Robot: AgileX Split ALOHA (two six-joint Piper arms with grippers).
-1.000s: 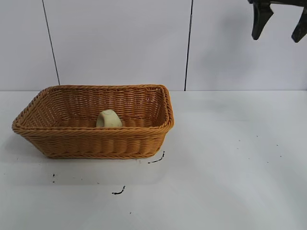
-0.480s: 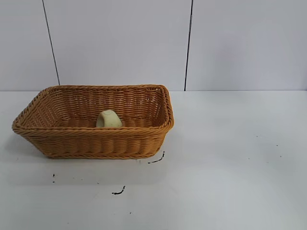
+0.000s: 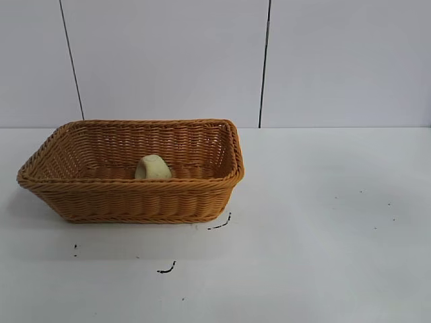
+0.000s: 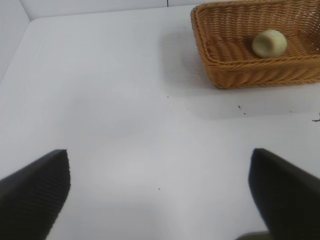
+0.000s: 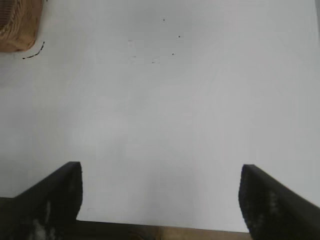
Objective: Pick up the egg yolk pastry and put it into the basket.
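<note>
- Egg yolk pastry [image 3: 153, 167] and the grippers first: the left gripper [image 4: 159, 192] hangs over bare tabletop [image 3: 323, 222] with its jaws spread wide and nothing between them; the basket sits far off at about 1 o'clock in its wrist view.
- Right gripper [image 5: 160, 200] is likewise wide open and empty above plain tabletop, with only a corner of the basket showing at 11 o'clock in its wrist view. Neither arm shows in the exterior view.
- Egg yolk pastry lies inside the basket [image 3: 135, 202], on its floor near the middle, a little toward the near wall, touching no gripper.
- Judged from how things lie, the placing step looks finished: the pastry is in, and both grippers are well apart from it.
- Next move calls for little, by my reading: keep both arms clear of the basket and parked; no further grasp seems needed.
- Pastry: small, pale yellow-cream, a smooth matte rounded dome, likely soft and easily dented.
- Basket: large, rectangular, orange-brown woven wicker, flared sides, braided rim; stiff and ribbed to the look.
- Tabletop: flat, white, smooth, with a few small dark marks [image 3: 219, 224] at 5 o'clock from the basket.
</note>
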